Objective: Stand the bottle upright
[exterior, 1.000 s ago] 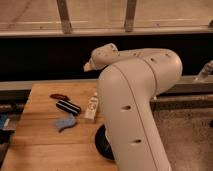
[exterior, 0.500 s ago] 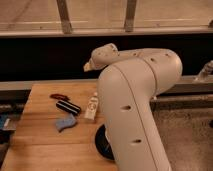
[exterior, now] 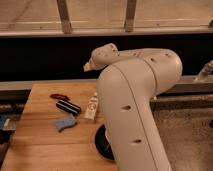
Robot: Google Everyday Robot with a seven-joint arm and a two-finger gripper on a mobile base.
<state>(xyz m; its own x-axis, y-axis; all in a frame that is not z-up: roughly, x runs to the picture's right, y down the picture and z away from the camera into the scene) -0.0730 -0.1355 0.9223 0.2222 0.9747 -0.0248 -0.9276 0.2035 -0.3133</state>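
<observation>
On wooden table (exterior: 40,145), white bottle (exterior: 92,107) lying flat beside black bar (exterior: 68,106), pincer at white arm's upper left end, spread.

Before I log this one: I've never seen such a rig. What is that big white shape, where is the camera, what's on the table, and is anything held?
The big white shape is the robot's one arm, folded close in front of the camera. There is only this single view, looking down past the arm onto a wooden table.

On the table a small white bottle lies on its side. A black bar lies left of it, a flat blue piece is nearer the camera, and a small reddish thing is farther back.

The pale tip showing at the arm's upper left is the gripper. It is open and holds nothing, so the bottle is not yet stood up.
</observation>
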